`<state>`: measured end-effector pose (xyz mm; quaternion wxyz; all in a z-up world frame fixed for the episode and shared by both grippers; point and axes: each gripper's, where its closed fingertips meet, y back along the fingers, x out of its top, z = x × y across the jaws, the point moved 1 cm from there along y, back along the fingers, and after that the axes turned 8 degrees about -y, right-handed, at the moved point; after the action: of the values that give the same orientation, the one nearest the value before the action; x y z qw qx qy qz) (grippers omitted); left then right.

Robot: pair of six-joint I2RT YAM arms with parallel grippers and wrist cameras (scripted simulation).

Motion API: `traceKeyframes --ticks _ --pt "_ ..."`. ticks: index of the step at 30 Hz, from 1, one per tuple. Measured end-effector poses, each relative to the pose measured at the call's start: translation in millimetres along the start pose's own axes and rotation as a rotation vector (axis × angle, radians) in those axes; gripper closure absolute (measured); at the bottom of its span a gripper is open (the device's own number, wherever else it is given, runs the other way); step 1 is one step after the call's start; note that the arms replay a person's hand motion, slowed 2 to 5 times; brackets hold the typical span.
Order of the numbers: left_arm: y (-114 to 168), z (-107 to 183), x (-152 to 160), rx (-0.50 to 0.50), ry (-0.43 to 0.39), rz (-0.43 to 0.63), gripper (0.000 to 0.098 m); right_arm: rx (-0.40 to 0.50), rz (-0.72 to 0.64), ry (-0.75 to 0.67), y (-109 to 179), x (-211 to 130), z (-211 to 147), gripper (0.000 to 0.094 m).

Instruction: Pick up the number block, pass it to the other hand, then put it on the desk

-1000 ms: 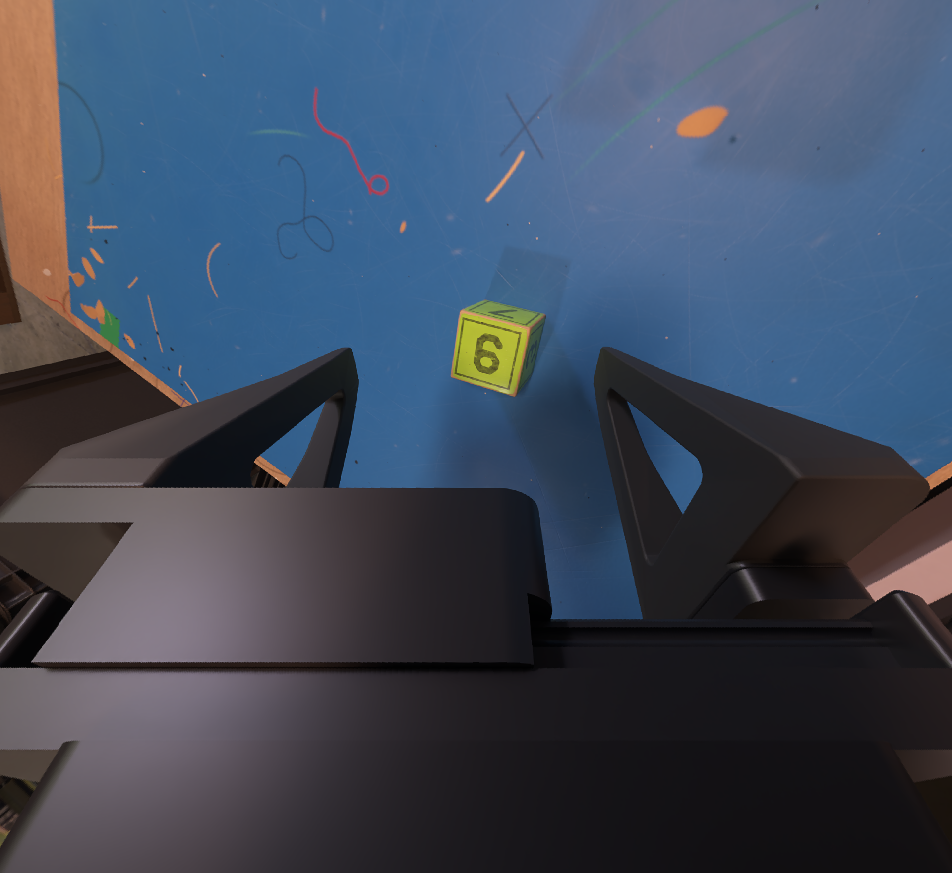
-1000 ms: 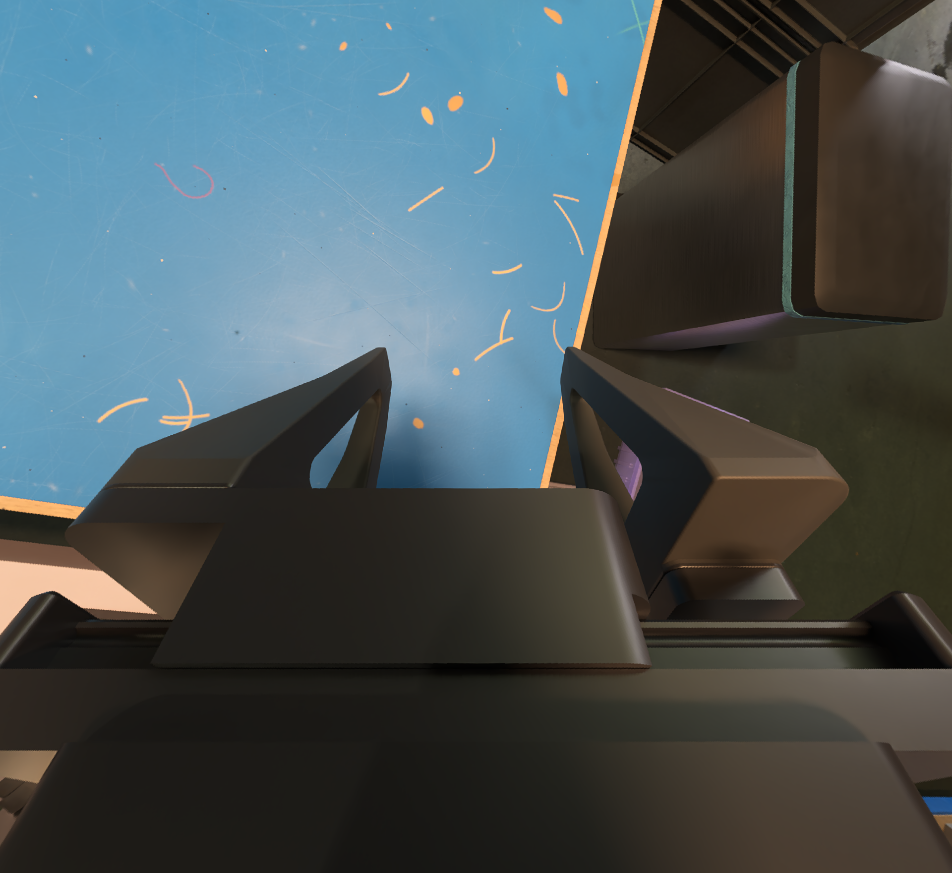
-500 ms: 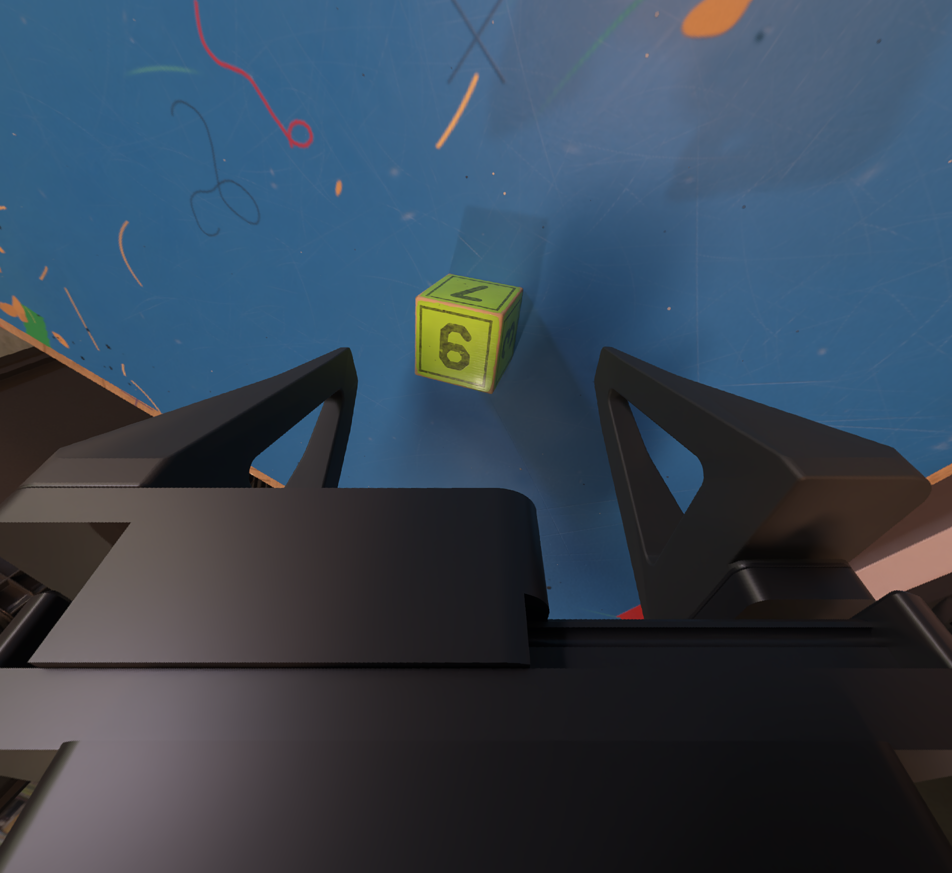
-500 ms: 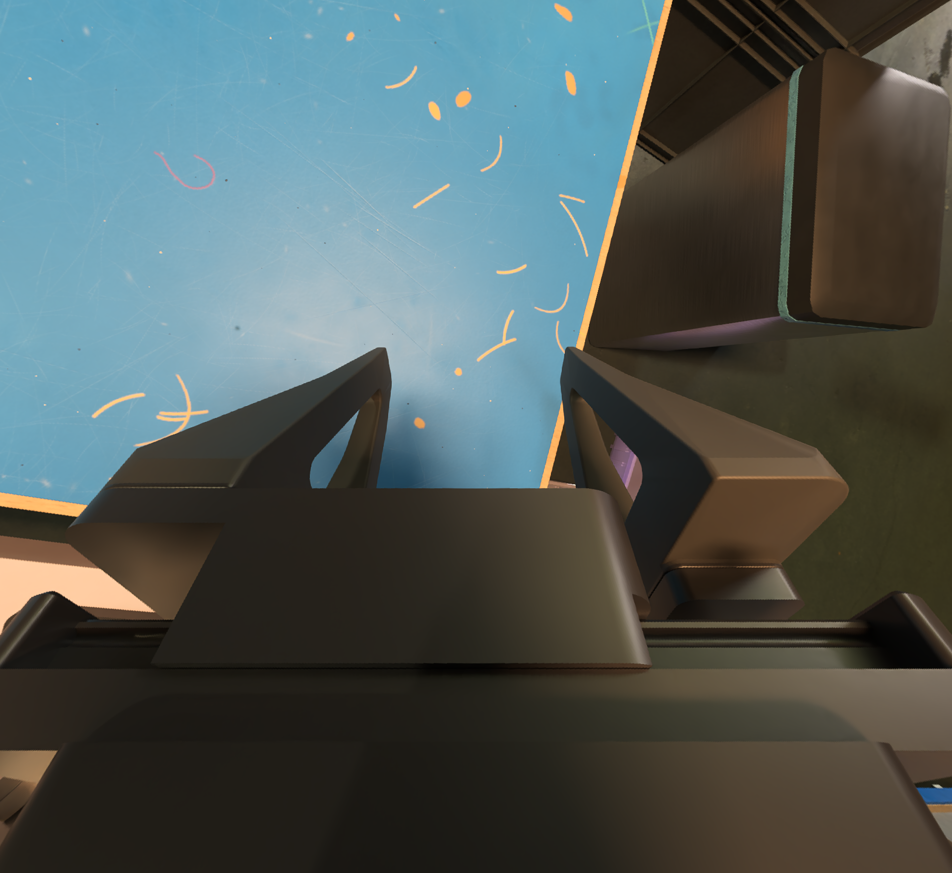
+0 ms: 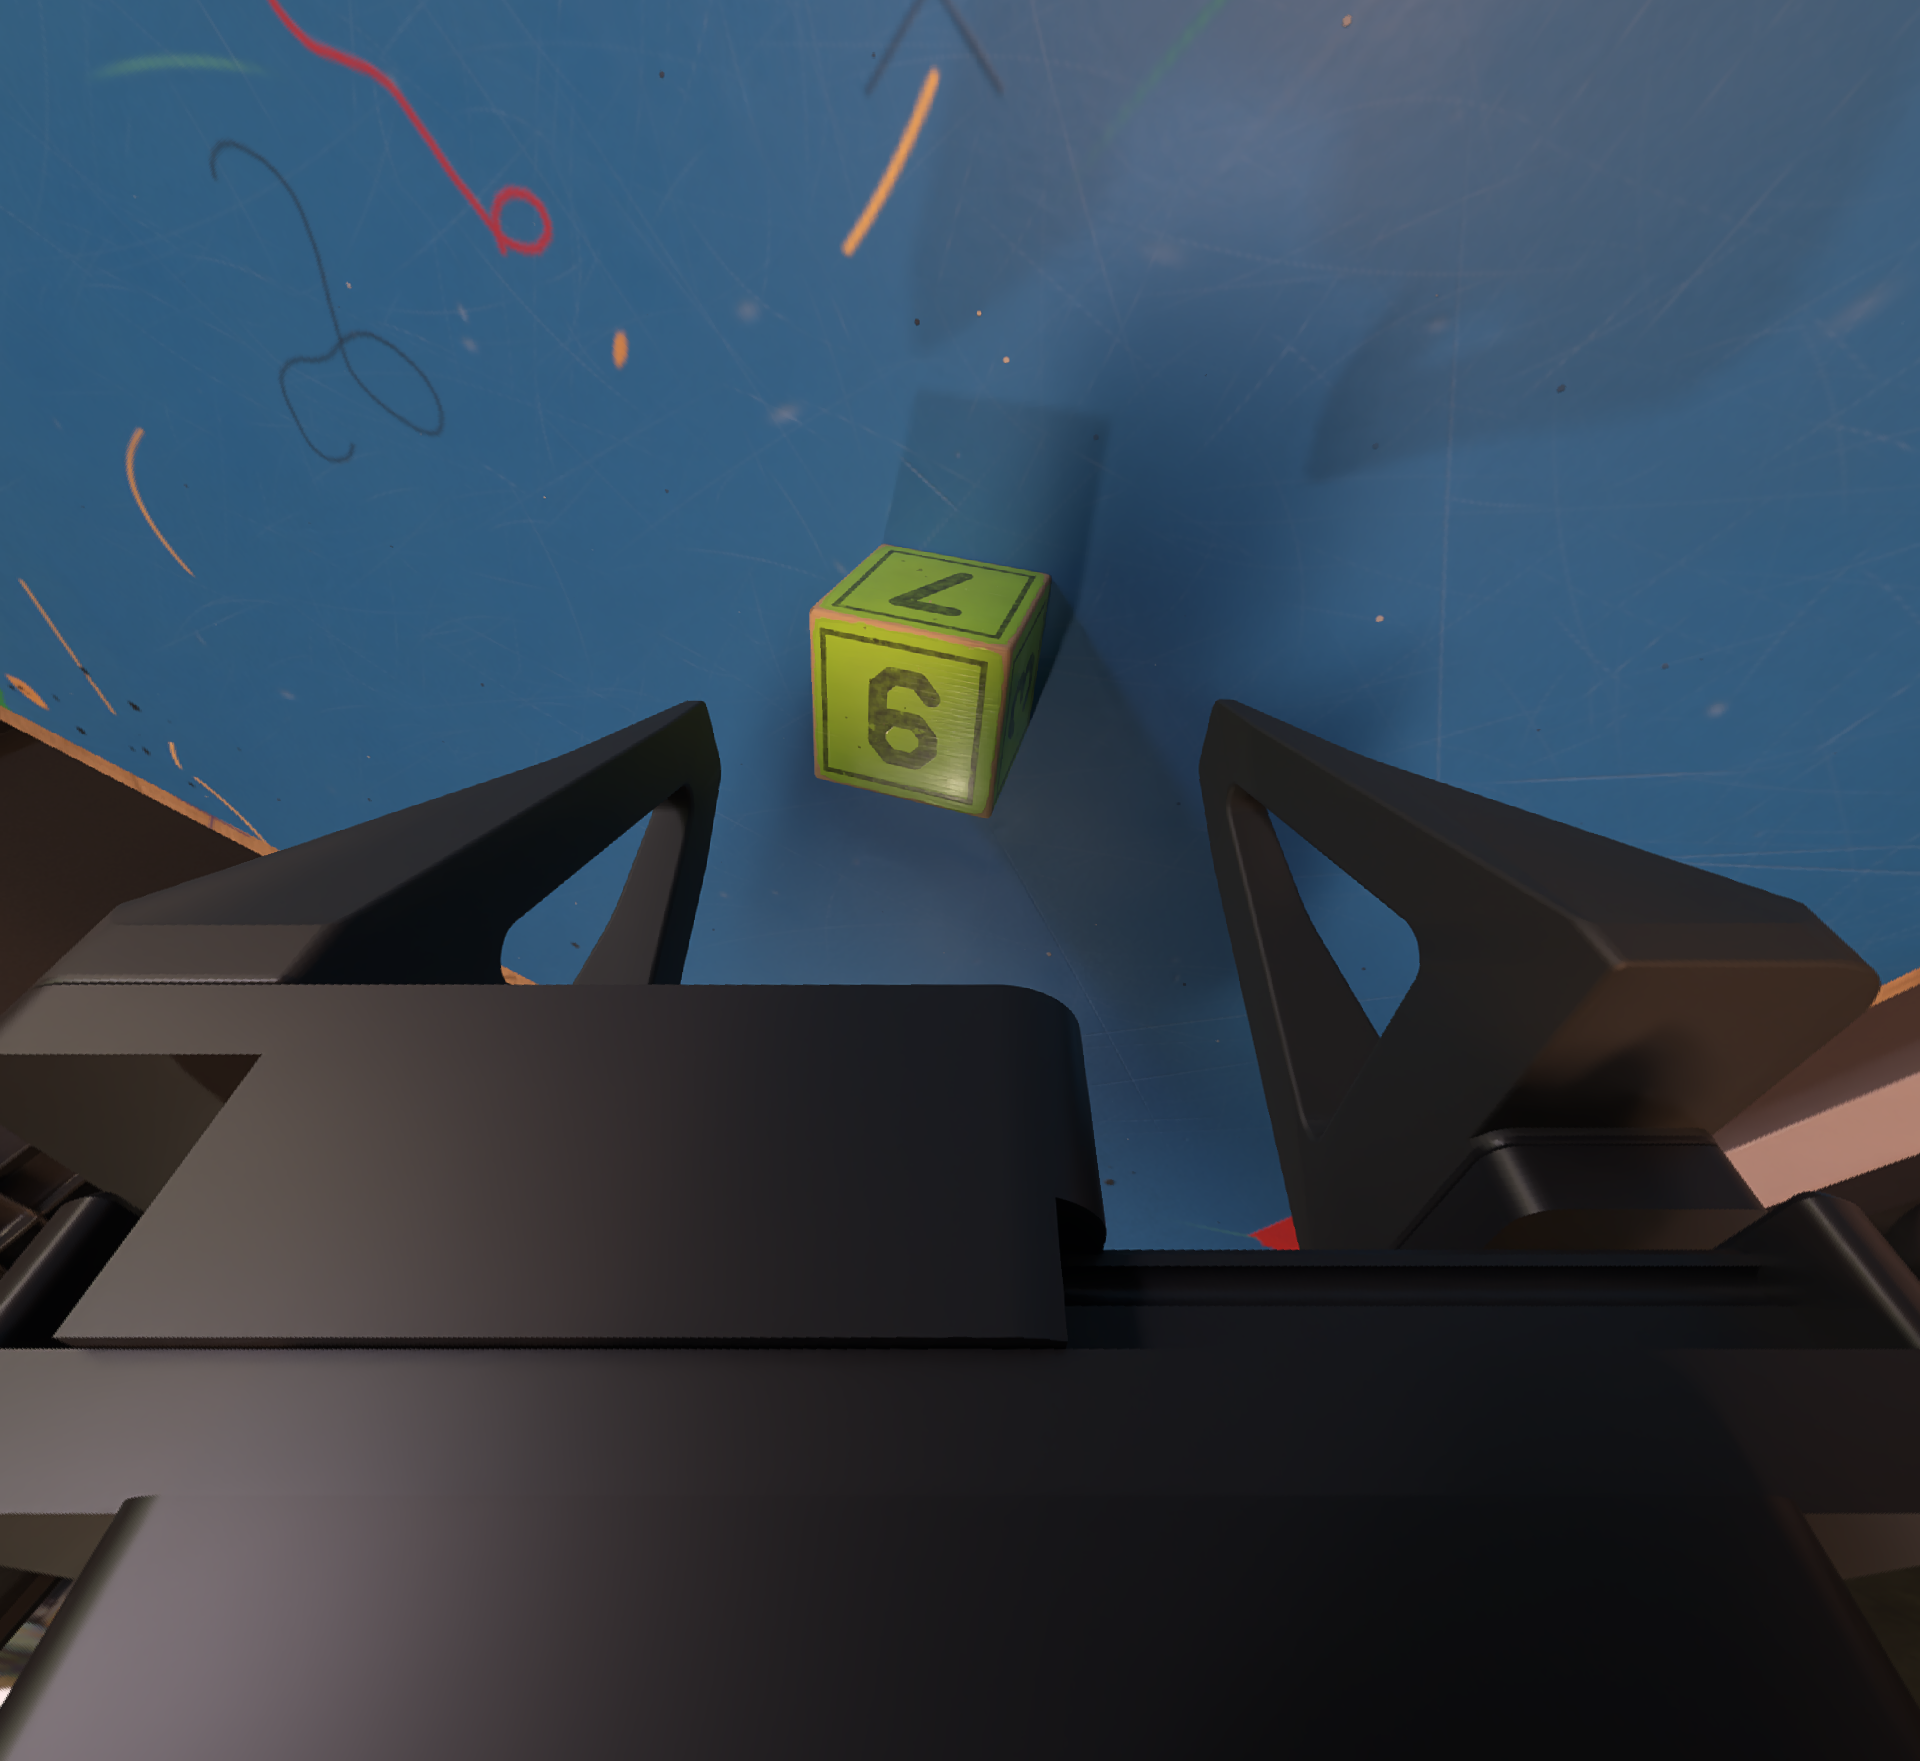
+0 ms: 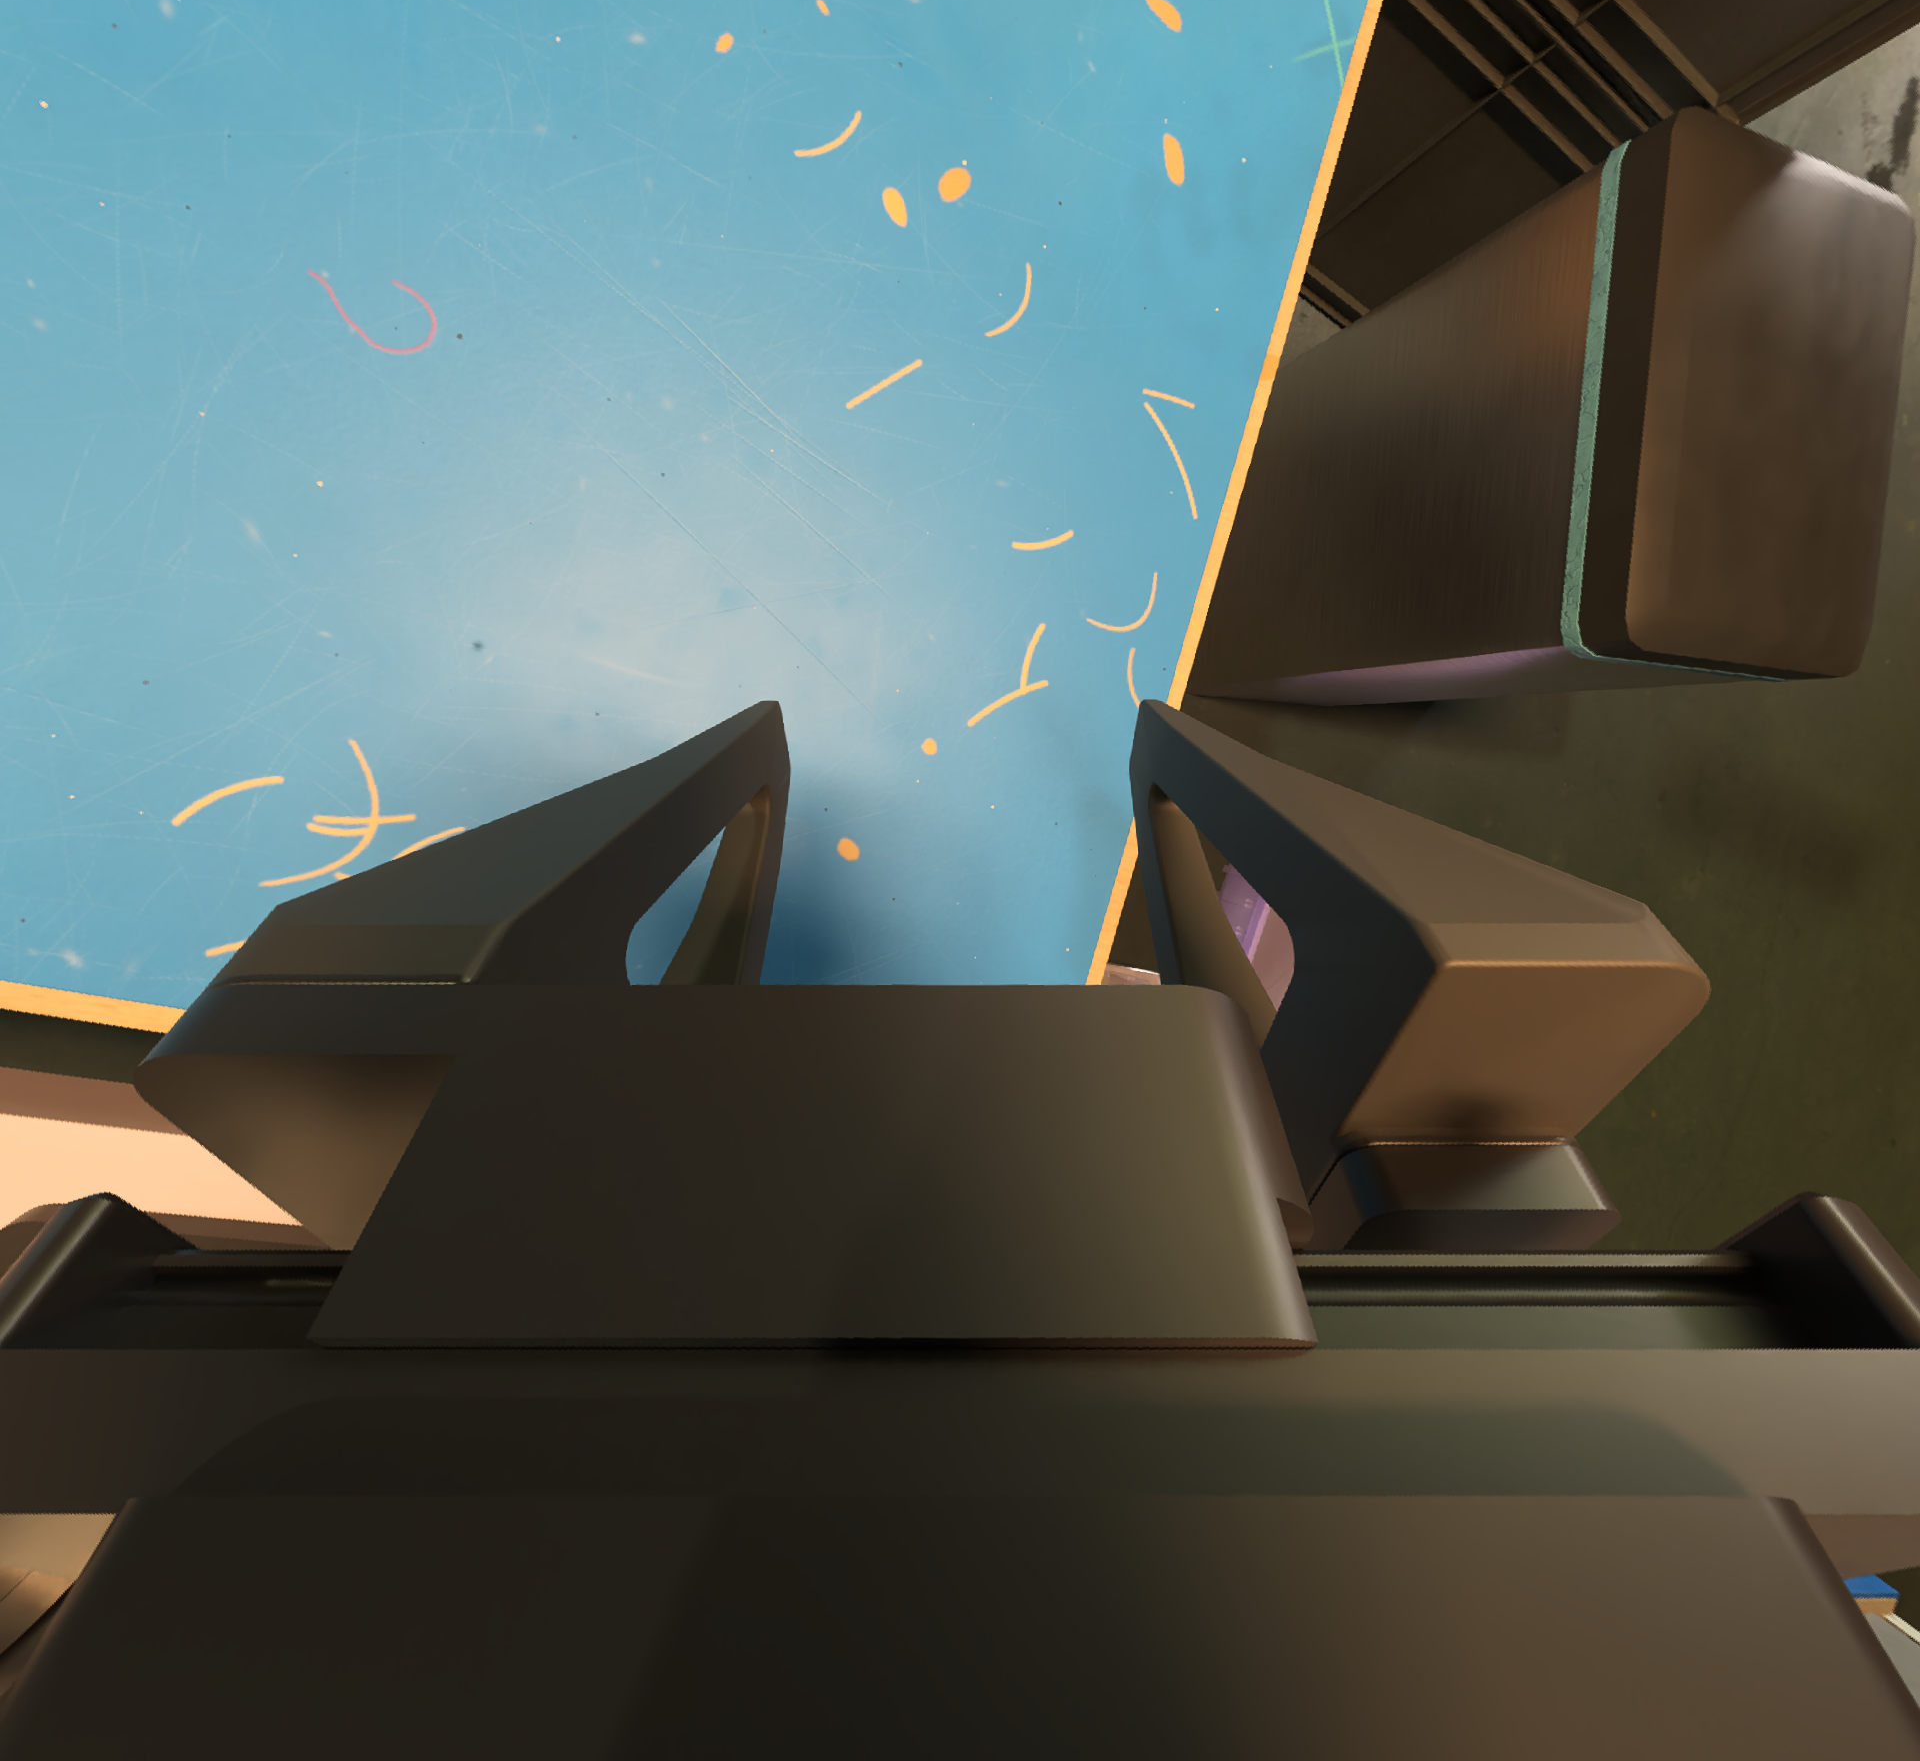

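A yellow-green number block [image 5: 920,683] with dark numerals sits on the blue desk [image 5: 1455,464] in the left wrist view. My left gripper [image 5: 956,719] is open and empty, its two black fingers spread wider than the block, with the block just ahead of the fingertips and a little left of centre. My right gripper [image 6: 958,719] is open and empty over the desk's right edge [image 6: 1262,381]. The block does not show in the right wrist view.
The blue desk [image 6: 468,464] is scratched and marked with orange, red and dark scribbles. A dark brown box-shaped object [image 6: 1621,423] stands off the desk's right edge. The desk's orange-trimmed near edge [image 5: 135,781] shows at lower left.
My left gripper has moved closer to the block, which now looks larger and sits nearer the fingertips. The right gripper has drifted only slightly.
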<state>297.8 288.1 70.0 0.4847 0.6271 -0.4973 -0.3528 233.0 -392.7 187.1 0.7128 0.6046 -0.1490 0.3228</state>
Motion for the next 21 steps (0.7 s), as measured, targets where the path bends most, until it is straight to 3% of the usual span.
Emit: traceKeyframes --ticks 21 --pt "-12 -7 1 -0.056 0.017 -0.022 0.0225 -0.009 -0.029 0.047 -5 -1 -6 0.038"
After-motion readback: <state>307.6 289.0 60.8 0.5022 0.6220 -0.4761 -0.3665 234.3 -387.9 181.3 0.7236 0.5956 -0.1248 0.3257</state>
